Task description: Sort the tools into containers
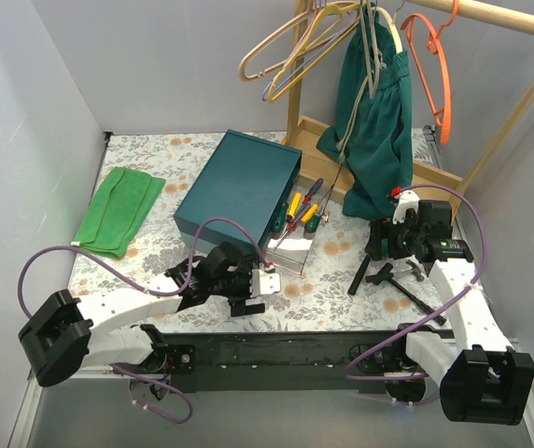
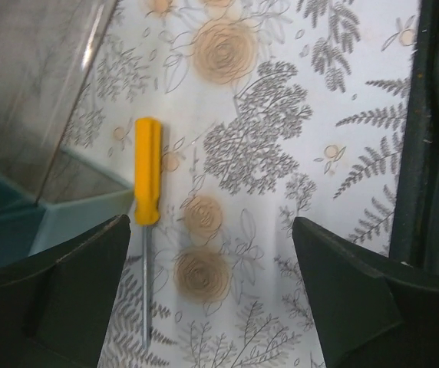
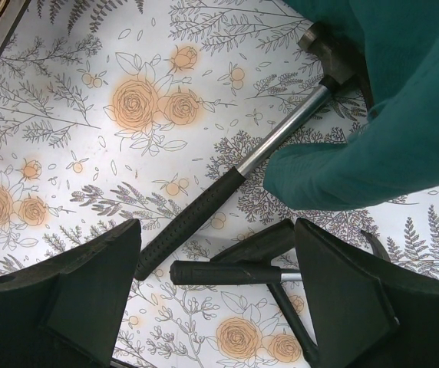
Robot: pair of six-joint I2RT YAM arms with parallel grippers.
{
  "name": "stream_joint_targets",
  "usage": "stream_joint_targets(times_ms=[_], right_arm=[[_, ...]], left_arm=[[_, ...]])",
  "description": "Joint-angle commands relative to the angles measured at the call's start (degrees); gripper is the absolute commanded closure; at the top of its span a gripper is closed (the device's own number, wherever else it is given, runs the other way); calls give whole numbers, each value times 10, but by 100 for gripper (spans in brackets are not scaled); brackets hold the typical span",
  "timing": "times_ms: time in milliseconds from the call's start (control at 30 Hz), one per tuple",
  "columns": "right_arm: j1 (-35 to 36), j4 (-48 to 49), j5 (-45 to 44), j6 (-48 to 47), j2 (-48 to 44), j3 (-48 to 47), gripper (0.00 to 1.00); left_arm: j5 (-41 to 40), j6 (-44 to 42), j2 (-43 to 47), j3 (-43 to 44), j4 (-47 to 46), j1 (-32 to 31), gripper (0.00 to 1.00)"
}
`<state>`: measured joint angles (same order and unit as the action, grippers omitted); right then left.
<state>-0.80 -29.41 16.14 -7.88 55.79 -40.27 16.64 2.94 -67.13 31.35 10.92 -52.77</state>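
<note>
Left end effector [image 2: 210, 222] wide open, empty; yellow screwdriver [image 2: 146, 170] lies left of centre, beside clear tray [image 2: 43, 115] edge. Right end effector [image 3: 217, 224] open, empty, above black-gripped hammer [image 3: 204, 207]; teal cloth [image 3: 404, 115] crowds upper right.

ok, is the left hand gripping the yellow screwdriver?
No, the yellow screwdriver lies flat on the table under the open left hand.

The left arm [image 1: 118, 313] and right arm [image 1: 463, 308] share one livery — white link shells, chunky black joint housings, a looping purple cable [image 1: 52, 249] apiece, a black base rail [image 1: 276, 350]. Their fingers [image 2: 58, 299] are dark, matte wedges.
</note>
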Motion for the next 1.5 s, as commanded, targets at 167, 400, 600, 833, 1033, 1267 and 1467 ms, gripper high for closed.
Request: stream_joint_targets(times_ms=[167,400,600,833,1033,1267,1467], right_arm=[[-3,11,-6,-9,-7,-3,12],[-3,8,-1,-6,7,-14,12],[-3,8,-1,-6,12,-17,12],[-3,7,-8,-9,5,-9,12],[-7,8,-8,-8,5,-6,12],[-13,3,-12,-11,9,-10,12],[-18,1,-12,-11,9,-8,12]], left_arm=[[-29,16,96,-37,89,80,21],[-5,-1,39,-30,64,144,23],[6,-8,-8,-25,38,155,21],[15,-14,-5,-25,29,157,20],[61,-20,-35,-2,52,161,15],[88,-27,-81,2,61,170,14],[119,-67,-64,-9,95,170,18]])
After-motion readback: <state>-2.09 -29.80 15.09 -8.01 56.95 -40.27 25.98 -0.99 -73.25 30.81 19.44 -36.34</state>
